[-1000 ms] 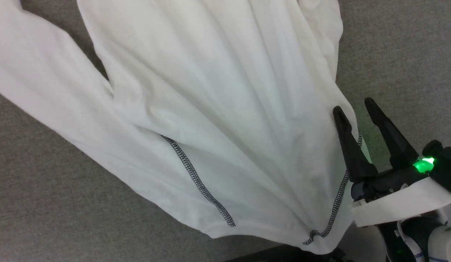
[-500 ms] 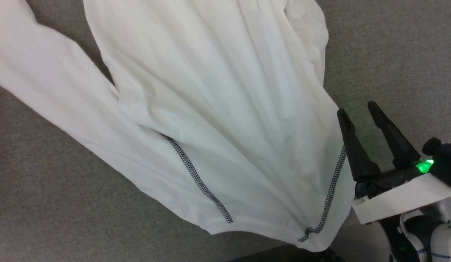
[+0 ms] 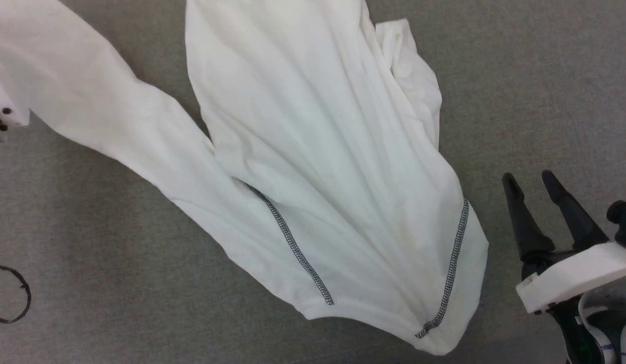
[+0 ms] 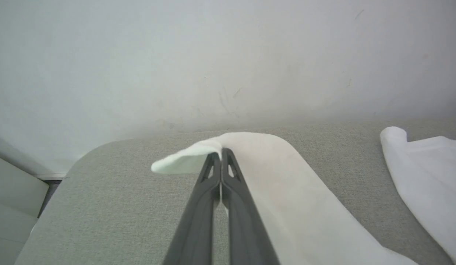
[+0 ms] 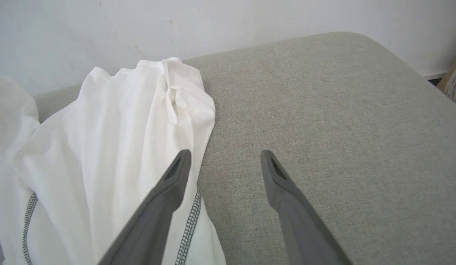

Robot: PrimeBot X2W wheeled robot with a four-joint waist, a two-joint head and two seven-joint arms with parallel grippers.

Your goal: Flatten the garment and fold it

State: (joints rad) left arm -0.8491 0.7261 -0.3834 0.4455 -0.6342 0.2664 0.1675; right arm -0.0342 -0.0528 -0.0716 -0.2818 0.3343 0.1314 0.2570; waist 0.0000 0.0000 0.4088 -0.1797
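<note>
Head view: the garment (image 3: 318,151) lies spread and creased on a grey woven-cloth surface (image 3: 545,76), its neckline toward the robot. A thin dark cable loop (image 3: 19,290) lies at the left edge. The right gripper (image 3: 527,177) sits just beside the shoulder on the right without touching it, fingers spread and empty.

Left wrist view: the left gripper (image 4: 221,151) pinches the end of a sleeve (image 4: 272,176) between its fingers. A pale, scuffed wall (image 4: 213,55) rises behind the surface's rounded corner.

Right wrist view: bare grey cloth shows between the spread fingers, with the garment on the left and a white wall behind.
</note>
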